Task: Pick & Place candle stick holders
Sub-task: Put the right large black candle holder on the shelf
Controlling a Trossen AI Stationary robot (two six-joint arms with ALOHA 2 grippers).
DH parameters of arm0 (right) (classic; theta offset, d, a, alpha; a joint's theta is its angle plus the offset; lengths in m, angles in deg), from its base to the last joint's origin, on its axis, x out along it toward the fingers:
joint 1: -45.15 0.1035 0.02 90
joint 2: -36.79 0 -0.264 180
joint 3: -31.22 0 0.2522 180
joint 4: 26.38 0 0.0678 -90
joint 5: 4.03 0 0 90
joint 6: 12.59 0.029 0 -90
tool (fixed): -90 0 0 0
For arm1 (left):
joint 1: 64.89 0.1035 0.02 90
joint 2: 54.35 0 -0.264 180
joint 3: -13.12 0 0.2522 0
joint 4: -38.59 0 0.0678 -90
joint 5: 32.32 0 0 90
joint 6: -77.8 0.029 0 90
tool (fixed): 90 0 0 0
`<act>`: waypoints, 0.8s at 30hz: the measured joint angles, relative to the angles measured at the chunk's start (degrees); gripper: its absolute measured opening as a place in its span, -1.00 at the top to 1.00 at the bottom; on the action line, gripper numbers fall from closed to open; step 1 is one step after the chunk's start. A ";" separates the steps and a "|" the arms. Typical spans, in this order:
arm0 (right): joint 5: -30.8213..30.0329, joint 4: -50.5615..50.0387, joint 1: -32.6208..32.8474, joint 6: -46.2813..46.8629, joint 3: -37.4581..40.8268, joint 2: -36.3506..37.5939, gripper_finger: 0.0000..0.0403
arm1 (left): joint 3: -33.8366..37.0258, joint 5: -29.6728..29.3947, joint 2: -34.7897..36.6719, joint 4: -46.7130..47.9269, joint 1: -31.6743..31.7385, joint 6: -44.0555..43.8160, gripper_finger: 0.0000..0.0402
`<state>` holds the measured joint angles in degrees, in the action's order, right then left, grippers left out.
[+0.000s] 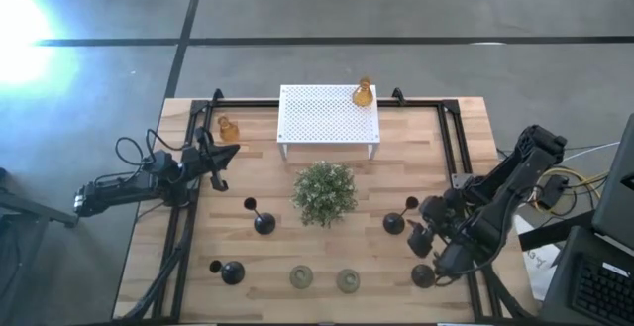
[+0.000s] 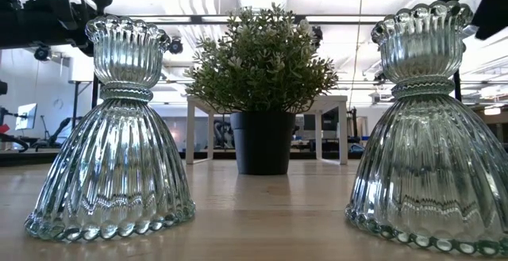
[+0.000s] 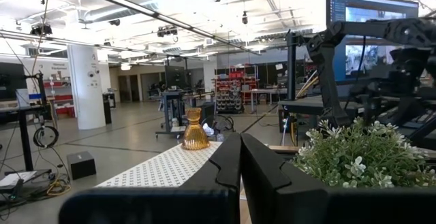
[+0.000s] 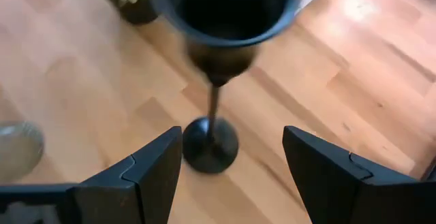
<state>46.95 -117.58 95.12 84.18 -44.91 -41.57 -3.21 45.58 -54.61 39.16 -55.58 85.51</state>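
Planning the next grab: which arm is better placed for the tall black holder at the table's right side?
Right. The right gripper is open with the black holder standing between its fingers. The left gripper, fingers shut, sits at the far left by an amber holder, across the table.

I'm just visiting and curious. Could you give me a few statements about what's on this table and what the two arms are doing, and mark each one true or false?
1. An amber glass holder stands on the white perforated stand. True.
2. The right gripper is shut on a glass holder. False: its fingers are open, with a tall black holder between them.
3. The left gripper has its fingers closed together. True.
4. The green plant sits on the stand. False: it sits on the wooden table.
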 joint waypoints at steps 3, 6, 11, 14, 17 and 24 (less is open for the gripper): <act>-0.63 0.04 0.00 2.77 2.23 0.39 -0.23 | 0.02 0.00 0.00 0.00 -0.02 0.00 0.93; -0.61 1.56 0.00 3.63 4.10 0.35 -0.25 | 0.00 0.00 0.00 0.00 0.00 0.00 0.93; -2.43 4.06 0.00 3.73 5.84 0.36 -0.24 | 0.00 0.00 0.00 0.02 0.00 0.00 0.93; -3.92 4.80 0.00 3.56 5.99 0.36 -0.21 | 0.00 0.00 0.00 0.00 -0.02 0.00 0.93; -4.63 5.37 0.00 2.97 5.99 0.36 -0.20 | 0.00 0.00 0.00 0.00 -0.02 0.00 0.93; -7.47 7.95 -1.41 0.35 6.32 0.36 -0.21 | 0.00 0.00 0.00 0.02 0.00 0.00 0.93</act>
<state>39.47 -109.64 93.71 84.52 -38.59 -41.21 -3.21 45.58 -54.61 39.18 -55.59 85.51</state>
